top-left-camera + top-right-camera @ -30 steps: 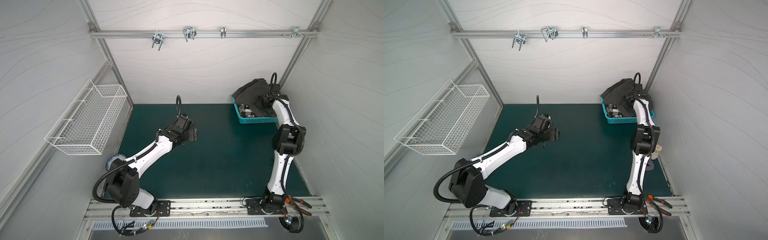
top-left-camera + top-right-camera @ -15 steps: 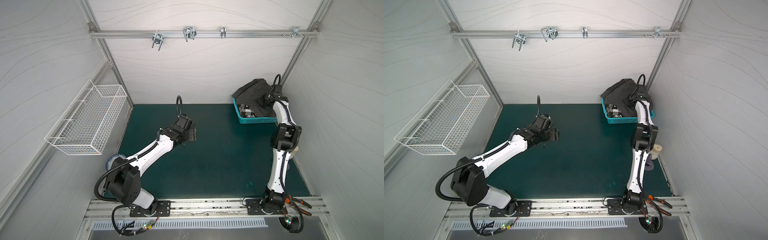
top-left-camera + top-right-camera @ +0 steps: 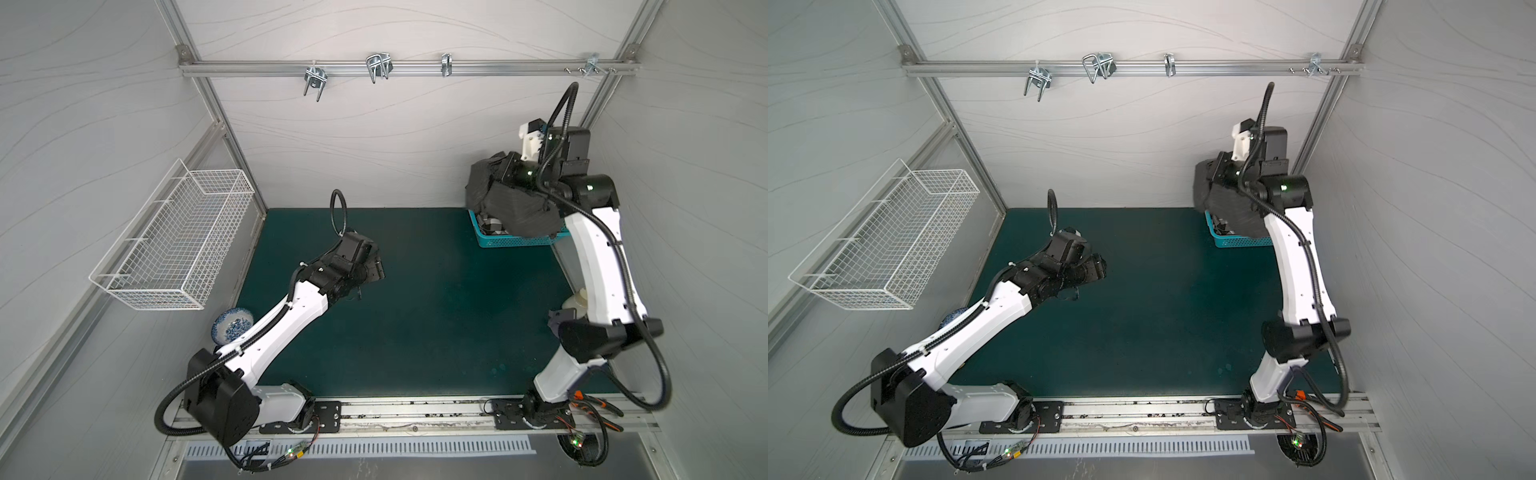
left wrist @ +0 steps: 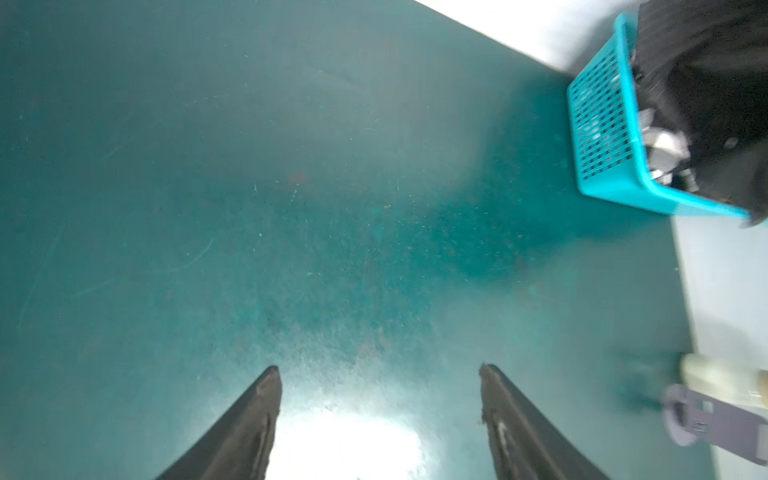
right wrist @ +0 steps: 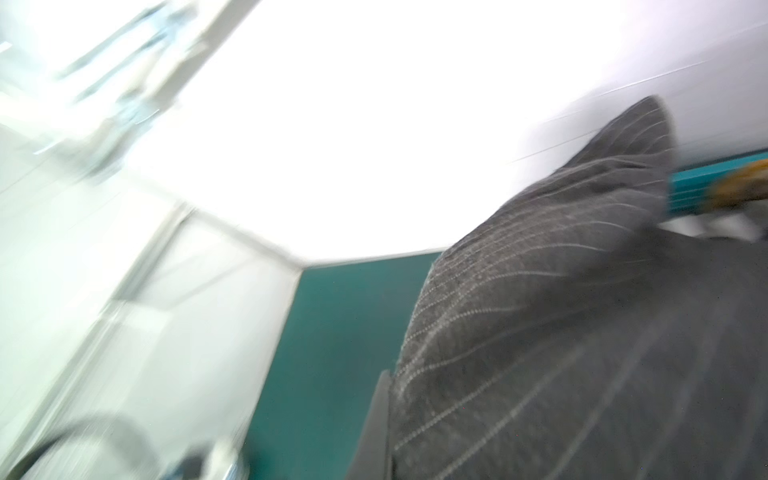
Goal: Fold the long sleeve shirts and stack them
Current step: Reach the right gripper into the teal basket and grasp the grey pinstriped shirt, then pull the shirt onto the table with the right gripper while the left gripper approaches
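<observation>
A dark charcoal pinstriped long sleeve shirt (image 3: 519,212) (image 3: 1229,208) hangs bunched over the teal basket (image 3: 515,242) at the back right. My right gripper (image 3: 498,174) is shut on its upper folds, and the cloth hides the fingertips. The lower right of the right wrist view is filled with the striped cloth (image 5: 561,332) beside one finger (image 5: 380,415). A black-and-white checked shirt (image 3: 490,224) lies in the basket, and a blurred mustard patch (image 5: 744,183) shows behind the cloth. My left gripper (image 3: 376,270) (image 4: 378,370) hovers open above the green mat, holding nothing.
A white wire basket (image 3: 174,241) hangs on the left wall. A blue patterned bowl (image 3: 232,328) sits by the left arm. A cream bottle (image 3: 575,301) stands behind the right arm. Metal hooks (image 3: 378,68) hang on the back rail. Orange-handled pliers (image 3: 594,405) lie at the front right.
My right gripper has shut on the charcoal shirt and risen, lifting the cloth up out of the basket. The left arm has barely moved and its jaws have narrowed slightly.
</observation>
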Controlling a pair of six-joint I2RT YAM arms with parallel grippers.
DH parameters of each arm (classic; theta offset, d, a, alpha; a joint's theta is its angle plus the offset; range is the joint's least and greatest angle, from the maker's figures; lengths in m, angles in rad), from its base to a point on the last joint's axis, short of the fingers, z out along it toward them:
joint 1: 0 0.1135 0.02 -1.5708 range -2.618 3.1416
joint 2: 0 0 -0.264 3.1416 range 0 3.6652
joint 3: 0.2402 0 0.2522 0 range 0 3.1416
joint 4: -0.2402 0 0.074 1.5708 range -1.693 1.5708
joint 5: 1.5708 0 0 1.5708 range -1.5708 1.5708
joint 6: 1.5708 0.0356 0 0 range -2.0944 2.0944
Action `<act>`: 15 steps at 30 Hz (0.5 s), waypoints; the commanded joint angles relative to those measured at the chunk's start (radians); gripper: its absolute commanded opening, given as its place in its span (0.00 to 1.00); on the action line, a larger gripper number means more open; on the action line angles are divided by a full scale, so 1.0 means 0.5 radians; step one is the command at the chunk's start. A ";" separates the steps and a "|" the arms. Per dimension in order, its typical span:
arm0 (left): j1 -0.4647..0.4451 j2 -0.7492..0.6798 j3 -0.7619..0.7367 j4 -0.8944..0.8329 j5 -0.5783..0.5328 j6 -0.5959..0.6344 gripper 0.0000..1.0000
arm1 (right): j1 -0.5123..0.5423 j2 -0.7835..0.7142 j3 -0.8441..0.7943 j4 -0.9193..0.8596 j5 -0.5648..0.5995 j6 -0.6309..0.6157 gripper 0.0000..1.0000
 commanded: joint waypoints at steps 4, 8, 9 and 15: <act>0.003 -0.250 -0.178 -0.151 0.040 -0.155 0.81 | 0.433 -0.426 -0.974 0.023 0.100 0.090 0.00; 0.001 -0.304 -0.256 -0.188 0.051 -0.142 0.85 | 0.555 -0.581 -1.670 0.256 0.172 0.284 0.22; 0.000 -0.311 -0.292 -0.166 0.062 -0.145 0.86 | 0.551 -0.566 -1.769 0.252 0.191 0.309 0.38; -0.003 -0.201 -0.496 0.049 0.245 -0.206 0.98 | 0.741 -0.604 -2.029 -0.053 0.565 0.264 0.73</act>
